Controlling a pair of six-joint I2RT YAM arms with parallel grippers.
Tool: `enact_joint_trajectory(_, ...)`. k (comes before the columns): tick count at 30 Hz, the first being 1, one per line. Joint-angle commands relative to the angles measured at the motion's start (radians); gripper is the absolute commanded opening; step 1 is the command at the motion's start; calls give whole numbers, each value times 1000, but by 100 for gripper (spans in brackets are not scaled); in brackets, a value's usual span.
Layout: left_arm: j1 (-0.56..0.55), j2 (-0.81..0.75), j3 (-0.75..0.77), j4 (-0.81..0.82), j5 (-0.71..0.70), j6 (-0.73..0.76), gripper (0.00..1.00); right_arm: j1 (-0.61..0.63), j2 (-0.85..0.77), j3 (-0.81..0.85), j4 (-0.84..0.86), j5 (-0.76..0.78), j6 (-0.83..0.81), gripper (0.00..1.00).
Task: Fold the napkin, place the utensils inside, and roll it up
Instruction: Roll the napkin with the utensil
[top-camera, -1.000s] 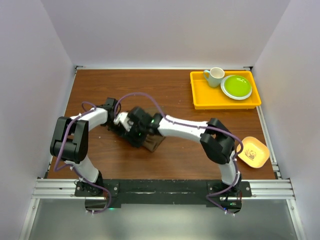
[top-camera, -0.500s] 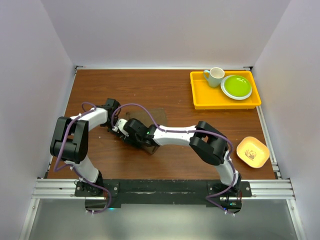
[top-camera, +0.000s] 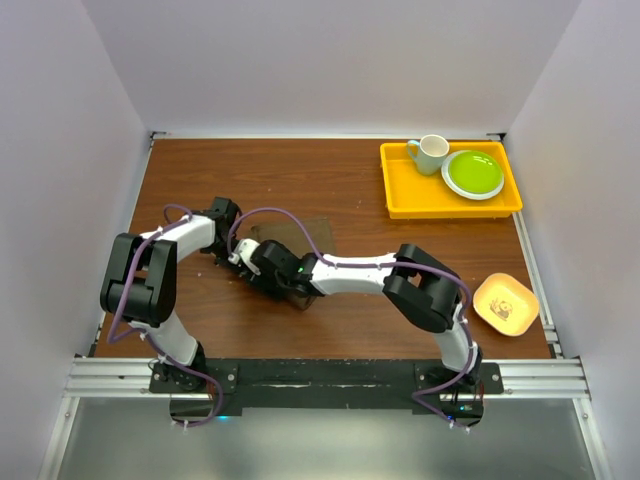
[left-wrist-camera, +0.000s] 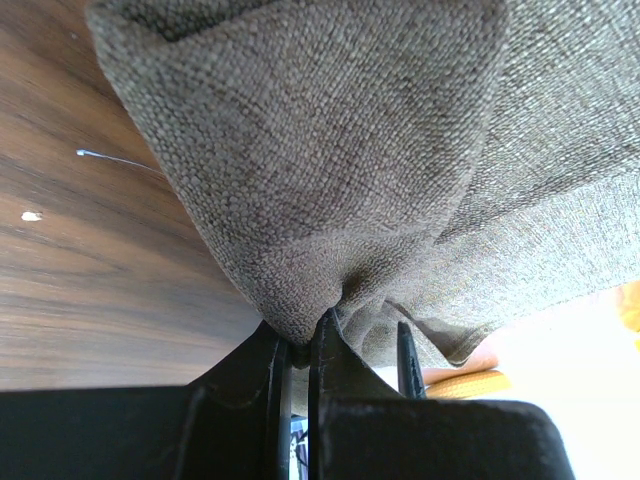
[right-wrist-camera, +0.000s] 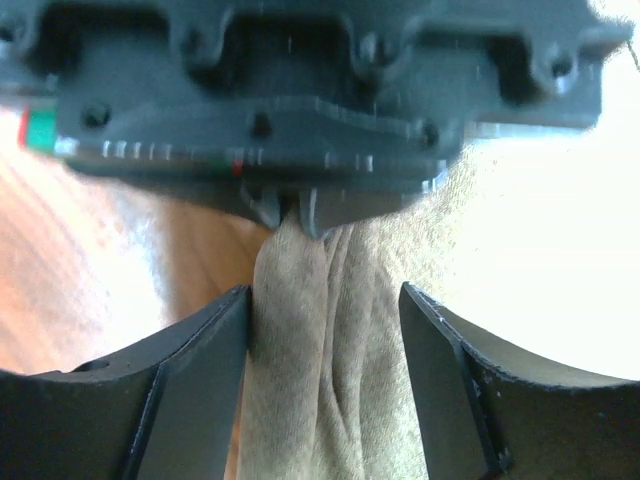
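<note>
Locating the napkin: the dark brown woven cloth napkin (top-camera: 300, 233) lies left of centre on the brown wooden table (top-camera: 350, 180), about midway between the far and near edges.
Napkin form: partly bunched where the two arms meet. A flat part shows on the far side of the arms.
Left arm: the black left gripper (left-wrist-camera: 298, 347) has its fingers pressed together on a tight pucker of folded layers, pinching the napkin just above the table.
Right arm: the black right gripper (right-wrist-camera: 324, 300) closely faces the left one. Its fingers stand apart with the cloth bunch filling the gap; whether they clamp it cannot be told.
Far right corner: a yellow rectangular plastic tray (top-camera: 450, 210) holds a pale ceramic cup (top-camera: 431, 152) and a round green plate (top-camera: 473, 173), side by side.
Right edge, near end: a small yellow bowl (top-camera: 506, 304) with a printed picture inside.
</note>
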Motion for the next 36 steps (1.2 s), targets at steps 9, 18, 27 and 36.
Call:
enact_joint_trajectory(9,-5,-3,17,-67,15,-24,0,-22,62,-30,28,-16,47,31)
enact_joint_trajectory(18,-2,-130,-14,60,-56,87,30,-160,33,-83,40,-319,166,0)
enact_joint_trajectory(27,3,-327,3,136,-160,259,70,-370,80,-137,160,-941,317,0)
enact_joint_trajectory(36,0,-395,-225,480,62,224,48,-505,255,-186,417,-1296,725,0)
